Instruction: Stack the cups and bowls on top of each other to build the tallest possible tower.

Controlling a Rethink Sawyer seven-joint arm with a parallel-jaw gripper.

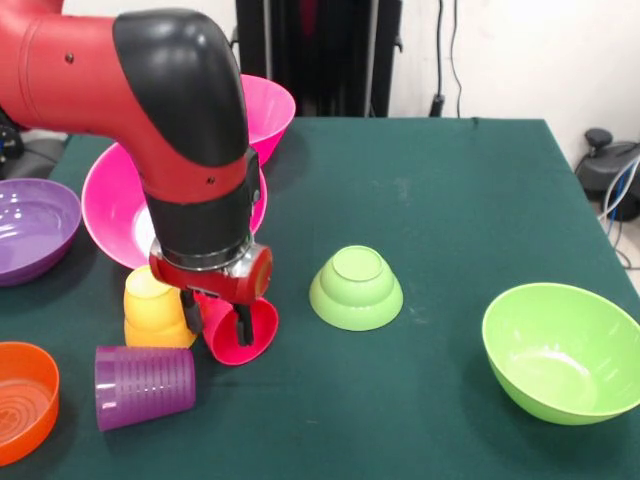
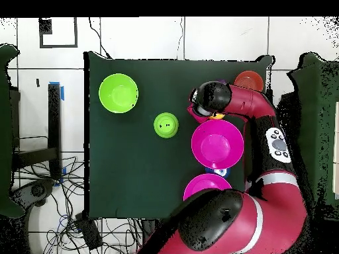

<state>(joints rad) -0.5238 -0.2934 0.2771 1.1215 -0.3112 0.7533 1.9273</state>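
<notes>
Nearest in the front view, the shallow orange bowl runs off the picture's left edge, and the ridged purple cup lies on its side just beside it. The large lime green bowl sits upright close to the table's right edge. Between purple cup and lime bowl is bare green cloth; the widest open room on the table is farther back, behind the green bowls.

A little farther back, the yellow-orange cup stands upside down, touching the gripper's side. The gripper is down at the red cup, which is tipped on its side; one finger is inside its mouth, the other outside, not yet closed on the wall. The small green bowl rests upside down, alone, near mid-table.

Farther, the wide purple bowl hangs past the left edge. Two hot pink bowls sit behind the arm.

Count: three cups, six bowls plainly seen.
</notes>
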